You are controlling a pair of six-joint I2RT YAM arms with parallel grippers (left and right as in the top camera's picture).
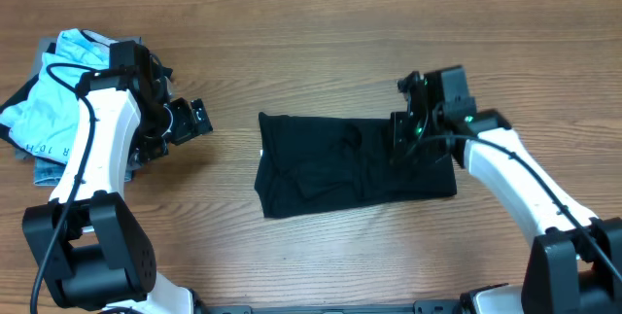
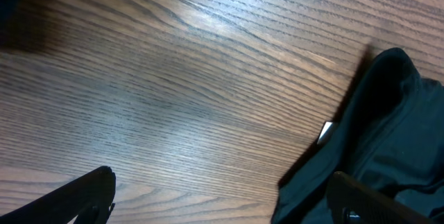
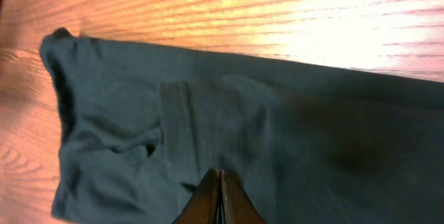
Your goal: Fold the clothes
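The black T-shirt (image 1: 355,163) lies on the table as a folded rectangle, its long side running left to right. My right gripper (image 1: 406,137) is over the shirt's right part. In the right wrist view its fingers (image 3: 217,186) are shut tight together above the dark fabric (image 3: 139,113), with no cloth visible between them. My left gripper (image 1: 194,120) is left of the shirt, over bare wood. In the left wrist view its fingers (image 2: 222,203) are open and empty, with a shirt corner (image 2: 395,113) and a small white tag (image 2: 325,132) by the right finger.
A pile of other clothes, light blue (image 1: 53,71) with dark lettering and a grey-blue piece under it, sits at the back left behind my left arm. The wooden table (image 1: 321,52) stretches around the shirt.
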